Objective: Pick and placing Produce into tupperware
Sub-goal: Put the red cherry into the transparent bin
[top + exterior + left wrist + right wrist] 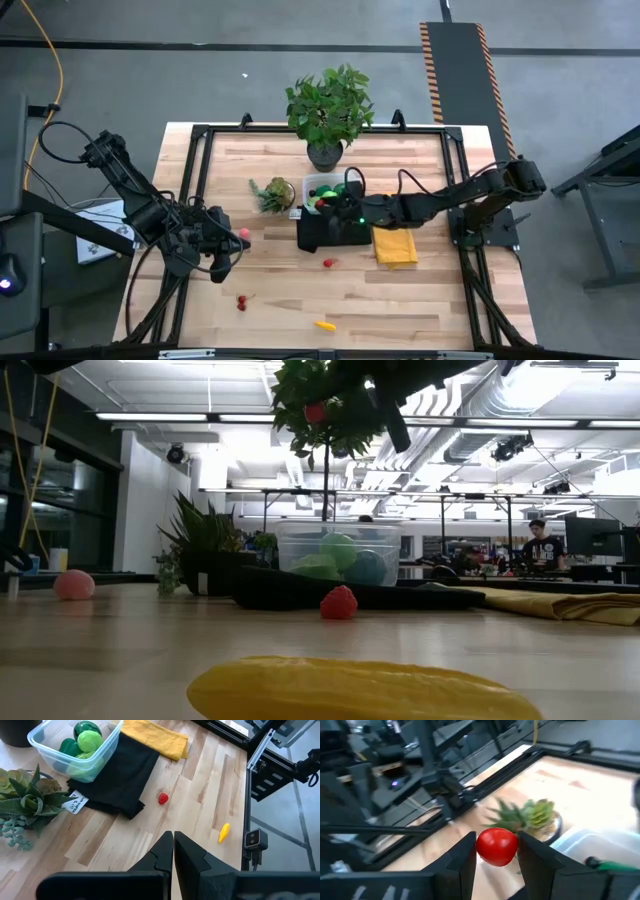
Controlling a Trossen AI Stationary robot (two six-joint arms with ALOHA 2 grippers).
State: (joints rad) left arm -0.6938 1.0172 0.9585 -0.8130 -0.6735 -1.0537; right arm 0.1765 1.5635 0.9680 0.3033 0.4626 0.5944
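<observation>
The tupperware [322, 187] is a clear box at the far middle of the table, resting partly on a black cloth [325, 232]. Green balls [86, 737] lie inside it. My right gripper [496, 842] is above the box [338, 555], shut on a round red piece [316, 412]. On the table lie a red berry [329, 263], a pair of cherries [241, 301], a yellow piece [324, 324] and a pink ball [243, 233]. My left gripper [173, 845] hovers shut at the table's left, beside the pink ball, touching nothing. My right gripper pinches the round red piece [496, 846] between its two fingers [465, 852], one on each side of it. The piece is lifted clear, above the tupperware's rim, as the low view shows.
A small spiky plant [272, 193] stands just left of the tupperware, and a big leafy potted plant [328, 108] stands behind it. A yellow cloth [395, 245] lies right of the black cloth. Bare wood spreads across the near half of the table. People show in the room behind [541, 545].
</observation>
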